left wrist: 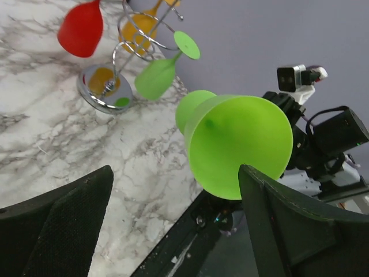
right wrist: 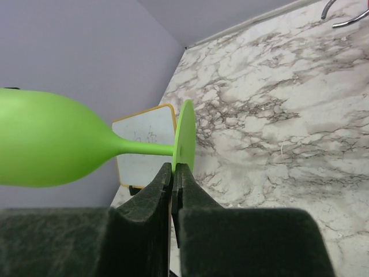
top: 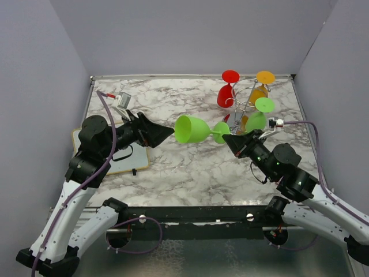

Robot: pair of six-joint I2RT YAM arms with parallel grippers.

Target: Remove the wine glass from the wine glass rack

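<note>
The right gripper (top: 229, 138) has its fingers pinched together on the thin foot disc of a green wine glass (top: 193, 128), holding it on its side above the marble table (top: 190, 173), well clear of the wine glass rack (left wrist: 87, 92). The glass's open mouth points at the left gripper (top: 169, 134), whose fingers stand wide apart just in front of the rim; whether they touch it cannot be told.

The silver rack stands at the far right of the table with three more glasses in its looped arms (feet up, bowls down): a red glass (top: 225, 95), an orange glass (top: 259, 92) and a second green glass (top: 255, 121). A small whiteboard (top: 124, 158) lies flat at the table's left edge, under the left arm.
</note>
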